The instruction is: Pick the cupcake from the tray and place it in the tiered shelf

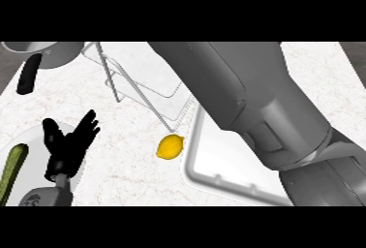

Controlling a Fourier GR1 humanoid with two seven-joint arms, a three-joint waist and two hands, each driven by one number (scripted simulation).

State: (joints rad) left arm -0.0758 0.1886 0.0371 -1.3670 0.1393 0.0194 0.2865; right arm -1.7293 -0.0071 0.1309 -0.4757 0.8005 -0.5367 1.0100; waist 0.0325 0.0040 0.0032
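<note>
The left hand [68, 140] rests with fingers [87, 122] straight and spread, holding nothing. Right of those fingers lies a lemon [170, 147], then the white tray [214, 169]. Up and right of them stands the wire tiered shelf [139, 77]. The big right forearm [243, 97] covers much of the tray and goes out at the top, so the right hand is hidden. No cupcake shows. I think it is being picked or carried; next it must land on the shelf. No writing shows.
</note>
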